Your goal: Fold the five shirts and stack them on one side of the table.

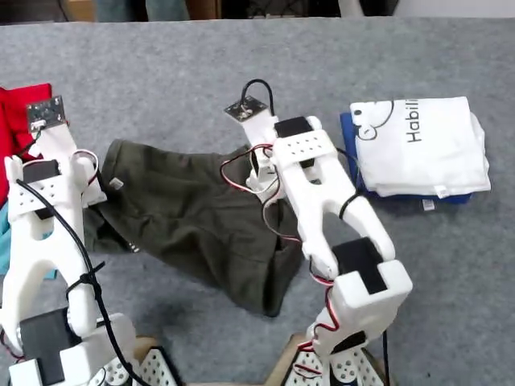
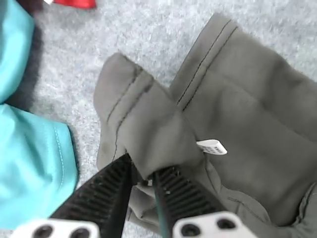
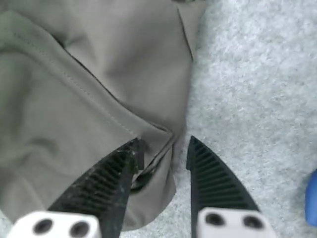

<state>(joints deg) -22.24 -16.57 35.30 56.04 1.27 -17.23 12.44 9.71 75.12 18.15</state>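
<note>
The left arm was stretched to the 9 o'clock edge of the olive shirt (image 1: pixel 185 209), where a fold of cloth was pinched tight in the left gripper (image 2: pixel 143 181). The right gripper (image 3: pixel 163 148) was held slightly parted astride the hem at 2 o'clock. The shirt was spread mid-table. Toward 3 o'clock, a white shirt (image 1: pixel 422 145) was stacked on a blue shirt (image 1: pixel 402 198). A red shirt (image 1: pixel 16 112) and a teal shirt (image 2: pixel 25 163) were bunched at 9 o'clock. Bare table (image 1: pixel 161 64) was left at 12 o'clock.

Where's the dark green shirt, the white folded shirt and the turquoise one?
Dark olive-green shirt (image 1: pixel 193 213), high view, its crumpled middle.
Folded white shirt (image 1: pixel 430 153), high view, its flat top.
Turquoise shirt (image 2: pixel 29 168), left wrist view, near its stitched hem.
</note>
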